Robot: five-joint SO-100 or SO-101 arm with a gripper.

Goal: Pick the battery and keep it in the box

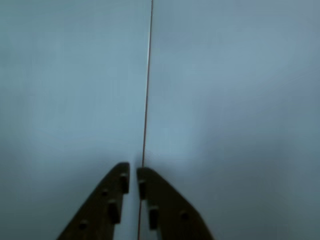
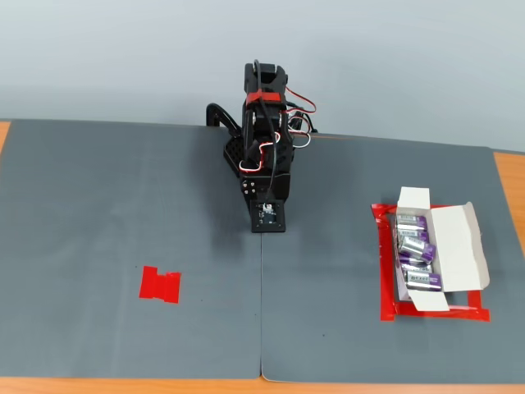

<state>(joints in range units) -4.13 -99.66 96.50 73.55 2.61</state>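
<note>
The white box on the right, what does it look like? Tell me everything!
The box is a small, shallow white cardboard carton lying open in the fixed view, wide side flap spread to the right, short flaps at both ends. It sits inside a red tape frame on the grey mat. Purple batteries lie side by side in a row inside it.

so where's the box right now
In the fixed view the box lies open at the right of the grey mat, inside the red tape frame, holding a row of batteries; the arm is well to its left.
</note>
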